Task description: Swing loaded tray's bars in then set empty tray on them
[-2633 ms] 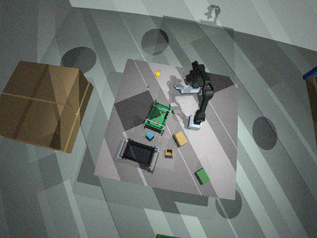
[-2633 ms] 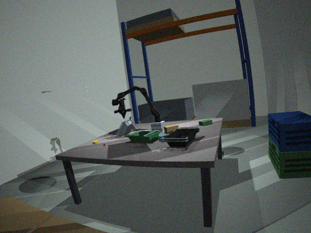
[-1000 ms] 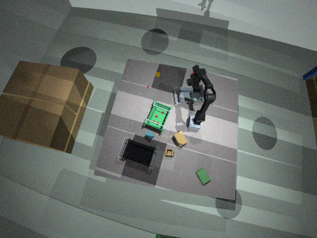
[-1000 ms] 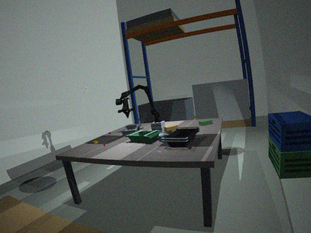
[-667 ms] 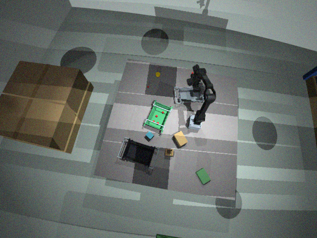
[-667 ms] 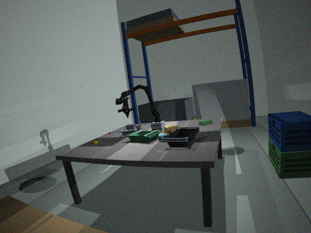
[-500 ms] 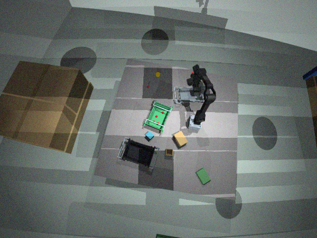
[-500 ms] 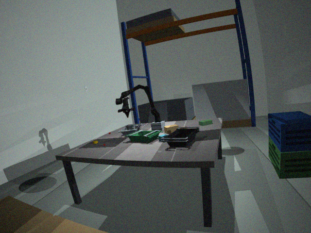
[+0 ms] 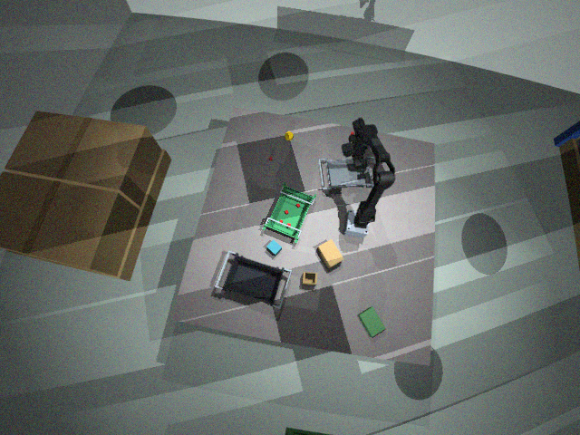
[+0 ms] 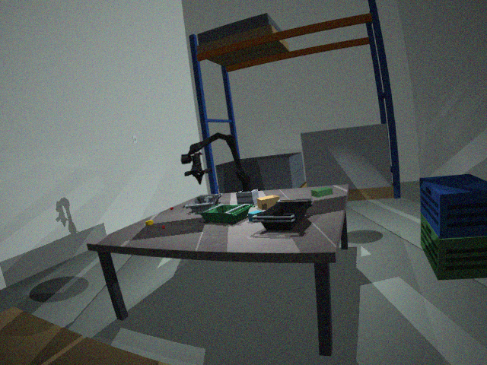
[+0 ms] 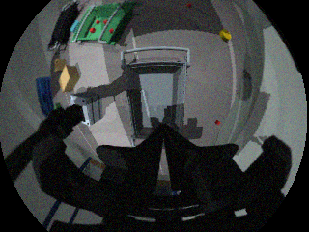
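Note:
The green tray (image 9: 298, 216) (image 10: 220, 216) (image 11: 98, 12) stands on the table with several small red blocks inside. Its two wire bars lie across its top, one bar (image 9: 304, 199) toward the far end and one bar (image 9: 274, 220) toward the near end. The empty grey tray (image 9: 338, 177) (image 11: 156, 84) lies flat on the table to its right, with one bar (image 9: 321, 174) (image 11: 156, 49) out over an end; its other end is partly hidden by my arm. My gripper (image 10: 200, 182) (image 11: 162, 127) is shut and empty, above the grey tray and apart from it.
A black tray (image 9: 253, 281) (image 10: 275, 223) stands near the green one, its bars out over its ends. A cyan block (image 9: 274, 247), an orange block (image 9: 330, 254), a small brown box (image 9: 309, 279), a green block (image 9: 372, 321) and a yellow piece (image 9: 288, 135) are on the table.

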Controlling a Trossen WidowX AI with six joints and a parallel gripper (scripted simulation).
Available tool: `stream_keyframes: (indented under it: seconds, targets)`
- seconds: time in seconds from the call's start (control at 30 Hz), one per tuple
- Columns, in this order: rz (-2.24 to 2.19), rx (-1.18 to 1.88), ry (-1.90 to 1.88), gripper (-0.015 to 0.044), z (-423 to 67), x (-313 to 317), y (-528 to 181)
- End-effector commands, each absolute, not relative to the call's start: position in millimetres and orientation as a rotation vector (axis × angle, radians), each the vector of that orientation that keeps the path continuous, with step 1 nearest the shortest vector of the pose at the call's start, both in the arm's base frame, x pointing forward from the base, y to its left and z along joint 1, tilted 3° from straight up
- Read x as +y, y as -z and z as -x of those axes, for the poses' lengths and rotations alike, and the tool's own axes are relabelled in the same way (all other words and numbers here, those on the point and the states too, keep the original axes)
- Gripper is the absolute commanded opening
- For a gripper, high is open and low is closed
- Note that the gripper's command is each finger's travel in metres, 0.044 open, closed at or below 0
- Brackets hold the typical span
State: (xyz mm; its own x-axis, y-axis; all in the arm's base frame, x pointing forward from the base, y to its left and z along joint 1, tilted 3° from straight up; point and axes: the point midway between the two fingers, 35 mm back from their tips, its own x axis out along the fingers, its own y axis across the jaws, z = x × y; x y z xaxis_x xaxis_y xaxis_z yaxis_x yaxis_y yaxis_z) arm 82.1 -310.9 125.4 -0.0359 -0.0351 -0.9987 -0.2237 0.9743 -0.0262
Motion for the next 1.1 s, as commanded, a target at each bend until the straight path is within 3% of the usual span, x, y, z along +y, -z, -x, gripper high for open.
stream_keyframes:
  seconds: [0.0, 0.5, 0.77, 1.0, 1.07]
  targets:
    - [0.202, 1.603, -0.153, 0.0, -82.1, -311.2, -125.1]
    - [0.202, 1.603, -0.153, 0.0, -82.1, -311.2, -125.1]
    - [0.202, 1.603, -0.153, 0.021, -82.5, -311.6, -130.5]
    - [0.202, 1.603, -0.153, 0.0394, -84.4, -308.8, -188.0]
    - [0.149, 1.606, -0.11, 0.044, -82.9, -308.8, -157.0]
